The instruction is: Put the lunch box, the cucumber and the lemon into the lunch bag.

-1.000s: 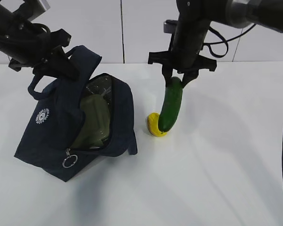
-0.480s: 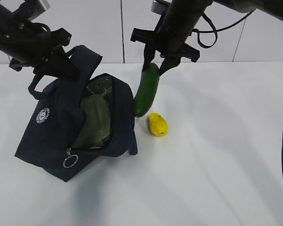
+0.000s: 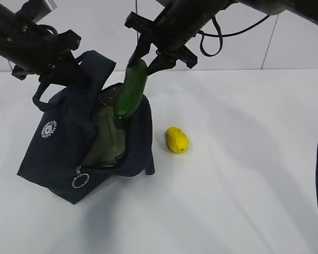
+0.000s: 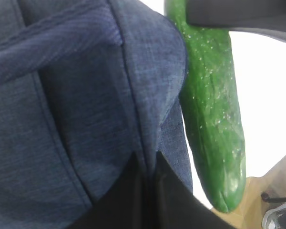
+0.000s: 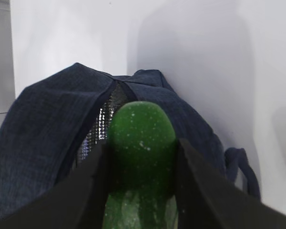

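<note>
Cucumber clamped in right claw — slanting over lunch bag, left claw shut on handle.

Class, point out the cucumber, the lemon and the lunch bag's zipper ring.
cucumber (image 3: 130, 89), exterior view, middle of its green body.
lemon (image 3: 177, 140), exterior view, centre of the yellow fruit.
zipper ring (image 3: 78, 181), exterior view, on the metal loop at the bag's front.

Lunch bag: one
Lunch box: one
Cucumber: one
Lemon: one
Bag handles: two
Pincers: two, left pincer, right pincer
</note>
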Robot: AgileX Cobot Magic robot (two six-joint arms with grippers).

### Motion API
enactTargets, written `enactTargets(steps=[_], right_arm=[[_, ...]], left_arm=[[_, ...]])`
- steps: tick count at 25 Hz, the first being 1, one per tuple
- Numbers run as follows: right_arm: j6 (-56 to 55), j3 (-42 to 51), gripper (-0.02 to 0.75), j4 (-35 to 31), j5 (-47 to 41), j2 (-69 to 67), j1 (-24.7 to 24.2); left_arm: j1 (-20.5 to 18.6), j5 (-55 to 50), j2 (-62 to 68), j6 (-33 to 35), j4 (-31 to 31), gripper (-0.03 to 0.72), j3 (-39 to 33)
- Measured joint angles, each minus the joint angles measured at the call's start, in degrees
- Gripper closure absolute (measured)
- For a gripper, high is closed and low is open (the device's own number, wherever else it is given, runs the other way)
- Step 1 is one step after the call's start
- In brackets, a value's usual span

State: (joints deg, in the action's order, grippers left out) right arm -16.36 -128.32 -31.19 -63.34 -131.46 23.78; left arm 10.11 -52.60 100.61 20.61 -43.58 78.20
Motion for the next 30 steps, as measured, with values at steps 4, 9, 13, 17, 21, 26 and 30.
enactTargets(steps=[4, 9, 13, 17, 21, 26, 30], right_arm=[[1.16, -0.11, 0.424, -3.29, 0.66, -2.34, 0.30], [5.63, -0.11, 0.424, -9.35, 1.34, -5.83, 1.24], [6.97, -0.11, 0.424, -10.68, 4.91, -6.19, 1.62], [7.20, -0.11, 0.424, -11.25, 6.45, -6.19, 1.62], [7.32, -0.11, 0.424, -11.52, 6.67, -6.19, 1.62], [8.89, -0.11, 0.424, -12.33, 5.74, -6.19, 2.11], [9.81, -0.11, 0.424, -12.54, 5.64, -6.40, 2.47]], left_arm=[[0.00, -0.11, 0.00, 0.00, 0.00, 0.697, 0.00], [0.00, -0.11, 0.00, 0.04, -0.23, 0.697, 0.00], [0.00, -0.11, 0.00, 0.04, -0.35, 0.697, 0.00], [0.00, -0.11, 0.00, 0.04, -0.95, 0.697, 0.00], [0.00, -0.11, 0.00, 0.04, -1.85, 0.697, 0.00], [0.00, -0.11, 0.00, 0.04, -2.05, 0.697, 0.00], [0.00, -0.11, 0.00, 0.04, -2.10, 0.697, 0.00]])
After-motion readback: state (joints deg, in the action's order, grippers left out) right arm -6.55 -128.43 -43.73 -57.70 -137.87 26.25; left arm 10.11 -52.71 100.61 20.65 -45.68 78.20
